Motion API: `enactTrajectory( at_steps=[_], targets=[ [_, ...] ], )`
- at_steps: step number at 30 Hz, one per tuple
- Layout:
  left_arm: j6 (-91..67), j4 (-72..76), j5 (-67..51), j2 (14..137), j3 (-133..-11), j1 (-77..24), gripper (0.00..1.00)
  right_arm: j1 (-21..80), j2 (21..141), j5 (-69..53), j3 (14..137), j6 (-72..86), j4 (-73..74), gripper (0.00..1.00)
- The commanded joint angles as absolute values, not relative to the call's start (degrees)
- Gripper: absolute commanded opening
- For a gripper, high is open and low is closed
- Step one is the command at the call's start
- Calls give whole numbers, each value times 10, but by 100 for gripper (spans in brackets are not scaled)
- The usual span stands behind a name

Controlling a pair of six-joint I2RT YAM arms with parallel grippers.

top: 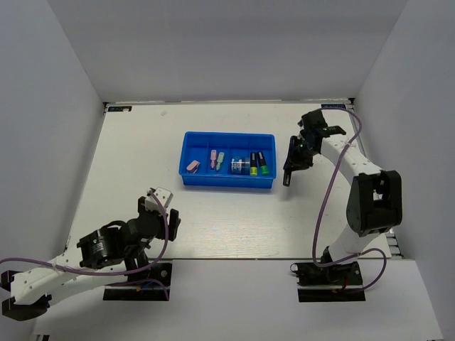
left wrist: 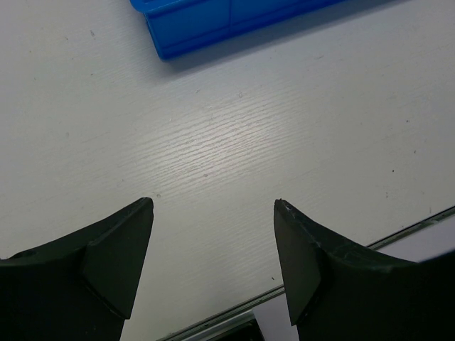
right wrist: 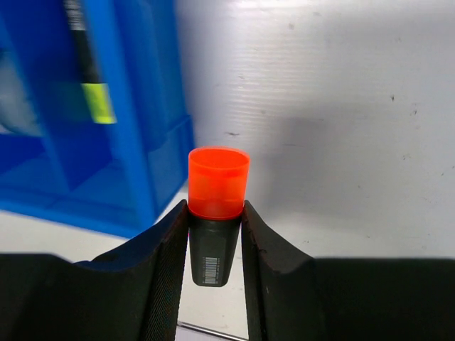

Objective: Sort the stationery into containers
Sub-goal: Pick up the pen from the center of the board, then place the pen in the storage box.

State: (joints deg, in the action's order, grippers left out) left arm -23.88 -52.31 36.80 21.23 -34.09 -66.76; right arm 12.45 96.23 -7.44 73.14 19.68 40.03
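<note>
Right pincer (right wrist: 215, 204) on highlighter (right wrist: 213, 256), cap (right wrist: 218, 181) outward

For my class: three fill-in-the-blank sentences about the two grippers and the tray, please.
The right gripper is shut on a highlighter whose cap is ____.
The left gripper is ____ and holds nothing.
The divided tray is coloured ____.
Missing words: orange, open, blue.

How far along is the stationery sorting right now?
The pink eraser, pastel pieces, tape roll, yellow highlighter and green highlighter lie in the blue tray. The right gripper holds the orange highlighter beside the tray; only that looks left. The left gripper is open, empty.
</note>
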Motion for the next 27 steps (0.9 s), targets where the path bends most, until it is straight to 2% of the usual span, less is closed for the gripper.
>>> enactTrajectory(
  at_steps=[1,8,14,18,21,24,27],
  targets=[
    [-239,-524,367,215,-335,-666,79,127,933,-113,776,177,425,0],
    [-238,-522,367,220,-334,-666,79,147,980,-161,867,173,405,0],
    [-240,-523,372,221,-334,-666,79,177,1047,-150,951,164,386,0],
    [-240,-526,375,221,-336,-665,79,199,1084,-119,976,143,386,7],
    [-241,-525,376,221,-336,-665,79,206,1097,-105,976,131,386,23],
    [-241,-526,377,222,-335,-666,79,212,1100,-98,975,121,386,52],
    [-240,-528,378,224,-336,-667,79,214,1098,-100,976,114,389,66]
  ],
)
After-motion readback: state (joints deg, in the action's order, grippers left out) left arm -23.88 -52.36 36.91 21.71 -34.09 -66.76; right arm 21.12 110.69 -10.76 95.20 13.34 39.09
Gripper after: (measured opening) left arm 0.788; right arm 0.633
